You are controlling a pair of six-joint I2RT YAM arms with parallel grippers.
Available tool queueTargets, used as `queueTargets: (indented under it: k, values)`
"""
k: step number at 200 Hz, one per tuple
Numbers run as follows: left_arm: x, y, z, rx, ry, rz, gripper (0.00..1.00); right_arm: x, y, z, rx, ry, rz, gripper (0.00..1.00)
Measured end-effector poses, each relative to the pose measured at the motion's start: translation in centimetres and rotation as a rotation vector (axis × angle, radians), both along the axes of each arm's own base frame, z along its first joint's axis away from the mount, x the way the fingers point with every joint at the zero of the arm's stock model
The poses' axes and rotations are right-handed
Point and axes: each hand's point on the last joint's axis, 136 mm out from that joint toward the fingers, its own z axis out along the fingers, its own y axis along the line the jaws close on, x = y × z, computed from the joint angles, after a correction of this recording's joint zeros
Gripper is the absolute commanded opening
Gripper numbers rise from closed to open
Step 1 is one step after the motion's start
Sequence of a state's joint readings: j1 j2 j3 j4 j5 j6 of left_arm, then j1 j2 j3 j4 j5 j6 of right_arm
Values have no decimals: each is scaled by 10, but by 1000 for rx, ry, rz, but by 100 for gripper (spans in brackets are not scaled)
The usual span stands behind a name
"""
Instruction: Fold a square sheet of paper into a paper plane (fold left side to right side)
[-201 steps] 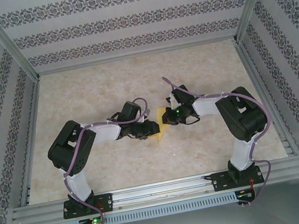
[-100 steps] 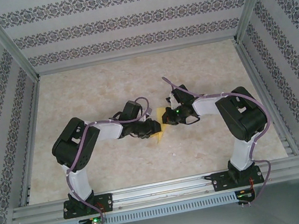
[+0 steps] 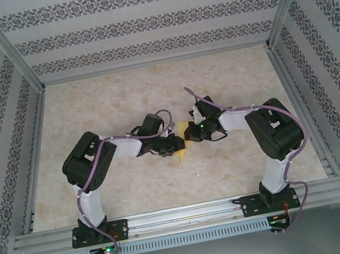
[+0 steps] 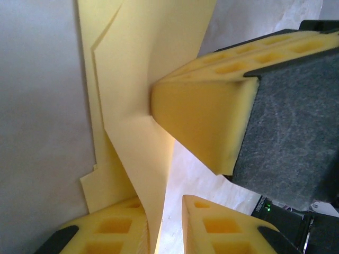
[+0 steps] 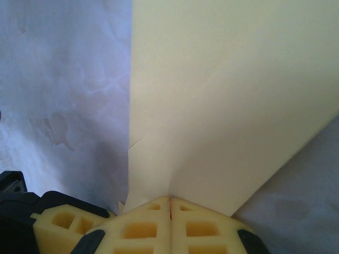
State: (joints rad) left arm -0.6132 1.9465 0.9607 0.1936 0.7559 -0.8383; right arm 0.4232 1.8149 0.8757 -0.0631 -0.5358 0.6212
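Right gripper [image 5: 169,203] is clamped tight on the square sheet of paper [image 5: 233,106], mid-table. Left gripper [image 4: 161,205] straddles the sheet's edge, jaws narrowly parted. Beneath lies a marbled beige table [image 3: 227,77], with patterned walls [image 3: 138,21] around. From above, the grippers cover most of the sheet.

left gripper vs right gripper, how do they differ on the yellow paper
The right gripper is shut on the yellow paper; the left gripper has its jaws apart, with the paper passing through the gap. In the top view the left gripper reaches in from the left and the right gripper from the right. Both are yellow-tipped and meet at the same sheet.
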Motion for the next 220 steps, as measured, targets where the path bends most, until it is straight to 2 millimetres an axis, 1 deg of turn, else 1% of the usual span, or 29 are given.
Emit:
queueTargets:
  k: [65, 110, 158, 198, 220]
  values:
    - [1, -3, 0, -5, 3, -7, 20, 0, 0, 0, 0, 1, 0, 0]
    - [0, -9, -1, -8, 4, -21, 14, 0, 0, 0, 0, 0, 0, 0]
    - [0, -12, -2, -2, -1, -23, 13, 0, 0, 0, 0, 0, 0, 0]
    - [0, -11, -1, 0, -7, -19, 18, 0, 0, 0, 0, 0, 0, 0]
    - [-5, -7, 2, 12, -19, -11, 22, 0, 0, 0, 0, 0, 0, 0]
